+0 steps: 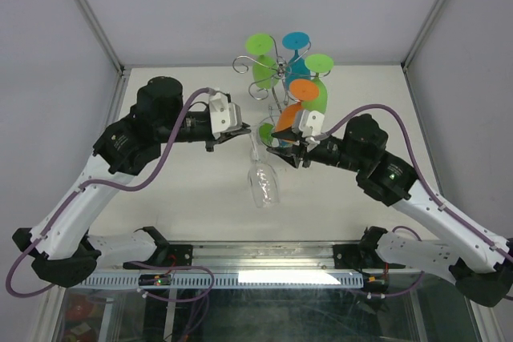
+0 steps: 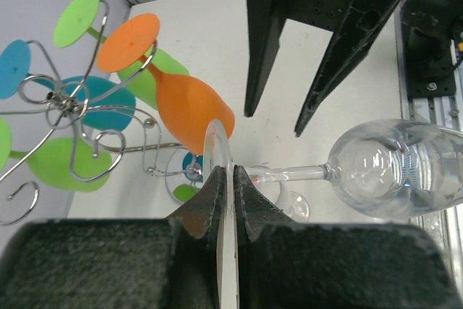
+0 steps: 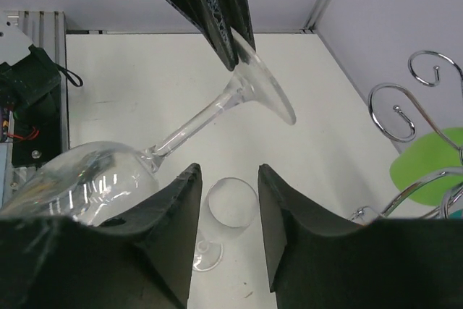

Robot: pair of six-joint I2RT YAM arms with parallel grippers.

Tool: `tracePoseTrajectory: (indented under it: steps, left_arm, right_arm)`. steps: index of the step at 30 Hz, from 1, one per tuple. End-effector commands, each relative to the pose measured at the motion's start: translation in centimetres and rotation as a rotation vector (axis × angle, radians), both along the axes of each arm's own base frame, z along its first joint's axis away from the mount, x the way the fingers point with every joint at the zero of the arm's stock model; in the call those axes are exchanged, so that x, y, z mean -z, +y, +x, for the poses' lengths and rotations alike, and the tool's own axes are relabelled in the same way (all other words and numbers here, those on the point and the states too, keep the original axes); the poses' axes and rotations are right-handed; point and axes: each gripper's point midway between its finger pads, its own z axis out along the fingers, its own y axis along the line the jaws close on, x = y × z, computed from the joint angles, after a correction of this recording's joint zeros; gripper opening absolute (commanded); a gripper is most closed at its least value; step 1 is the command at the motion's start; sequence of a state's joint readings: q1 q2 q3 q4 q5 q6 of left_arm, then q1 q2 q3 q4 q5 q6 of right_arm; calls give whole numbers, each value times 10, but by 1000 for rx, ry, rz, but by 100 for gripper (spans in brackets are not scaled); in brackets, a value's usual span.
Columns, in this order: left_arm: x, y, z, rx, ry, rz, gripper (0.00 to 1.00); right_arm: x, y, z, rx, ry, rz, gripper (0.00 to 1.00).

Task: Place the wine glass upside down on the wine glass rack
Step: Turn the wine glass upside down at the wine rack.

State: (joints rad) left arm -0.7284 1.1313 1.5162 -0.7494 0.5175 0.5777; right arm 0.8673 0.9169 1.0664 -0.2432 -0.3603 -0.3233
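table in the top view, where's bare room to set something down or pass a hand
Bare table lies along the near edge, either side of the held wine glass bowl, and at far right between the wine glass rack and the wall. The middle is crowded: the left fingers, the right fingers, the glass and the rack's coloured glasses meet there.

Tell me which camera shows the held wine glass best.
Left wrist: the wine glass shows foot, stem and bowl close. In right wrist, the right tool covers part of the bowl; overhead it's small and faint.
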Motion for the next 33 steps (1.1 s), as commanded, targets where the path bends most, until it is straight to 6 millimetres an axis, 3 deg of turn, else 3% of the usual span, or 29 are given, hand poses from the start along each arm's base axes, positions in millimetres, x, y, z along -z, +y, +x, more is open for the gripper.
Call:
tracePoseTrajectory:
  steps: [1,8,15,21,33]
  left_arm:
    - [-11,-9,-20,101,-36,1,0]
    - [-1,-16,-29,133,-22,39,0]
    - [5,-20,-35,158,-19,63,0]
    - [11,-22,-35,154,-16,78,0]
    - [14,-27,-41,181,-10,90,0]
  right_arm:
    - [-35,5,-3,-68,-226,74,40]
    - [-30,8,-13,-142,-319,66,43]
    - [-15,11,-10,-145,-322,7,47]
    - [-14,7,-15,-147,-330,-18,47]
    - [5,26,-29,-282,-267,-66,33]
